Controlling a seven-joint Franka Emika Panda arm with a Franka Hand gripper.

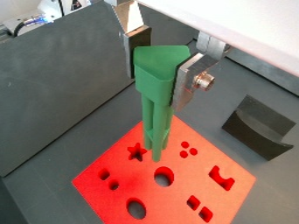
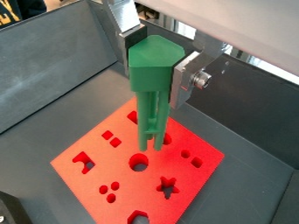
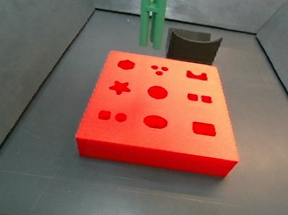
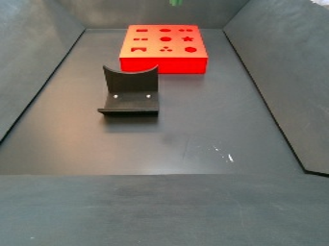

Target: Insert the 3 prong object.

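My gripper (image 1: pixel 158 74) is shut on the wide top of the 3 prong object (image 1: pixel 156 114), a long green piece of narrow parallel rods that hangs straight down; it shows the same way in the other wrist view, gripper (image 2: pixel 152 70) and piece (image 2: pixel 149 114). A silver finger plate (image 1: pixel 190 74) presses its side. The rod ends hover above the red block (image 1: pixel 176 188), between its star hole (image 1: pixel 138 151) and a cluster of three small round holes (image 1: pixel 187 149). In a side view the rods (image 3: pixel 150 14) hang over the far edge of the block (image 3: pixel 157 132); the gripper is out of frame there.
A dark grey curved holder (image 3: pixel 193 46) stands just behind the block, also seen in a side view (image 4: pixel 129 91) and a wrist view (image 1: pixel 260 127). Grey walls (image 3: pixel 50 76) enclose the dark floor. The block top has several other shaped holes.
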